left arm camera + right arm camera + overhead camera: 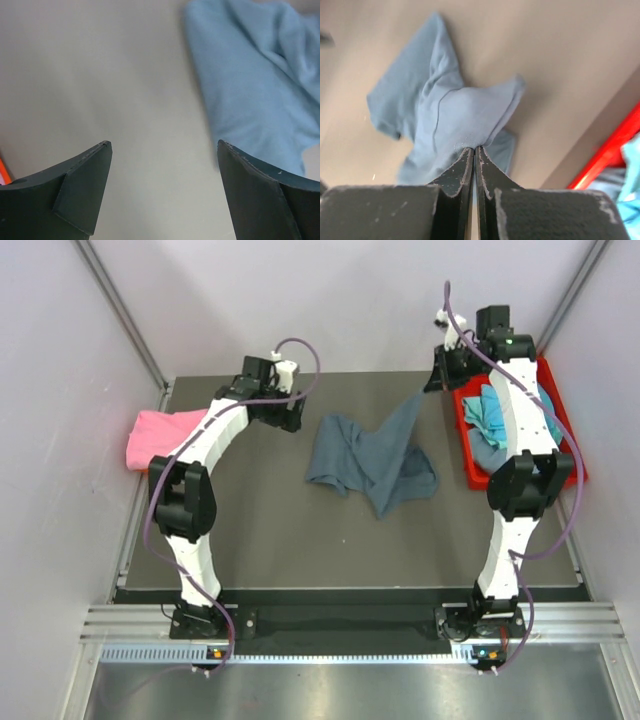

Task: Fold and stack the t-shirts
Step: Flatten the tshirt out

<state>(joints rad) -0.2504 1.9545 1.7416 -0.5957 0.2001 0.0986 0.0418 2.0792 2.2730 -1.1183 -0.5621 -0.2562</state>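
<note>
A grey-blue t-shirt (368, 455) lies crumpled on the middle of the table, one corner pulled up toward the back right. My right gripper (432, 383) is shut on that corner; in the right wrist view the cloth (455, 115) hangs from the closed fingertips (474, 148). My left gripper (291, 418) is open and empty, low over the table just left of the shirt. The shirt's edge (255, 85) shows at the right in the left wrist view, beyond the open gripper (164, 146). A folded pink t-shirt (157, 437) lies at the table's left edge.
A red bin (470, 445) at the right holds teal and blue shirts (490, 412). Its red rim (612, 145) shows in the right wrist view. Grey walls enclose the table on three sides.
</note>
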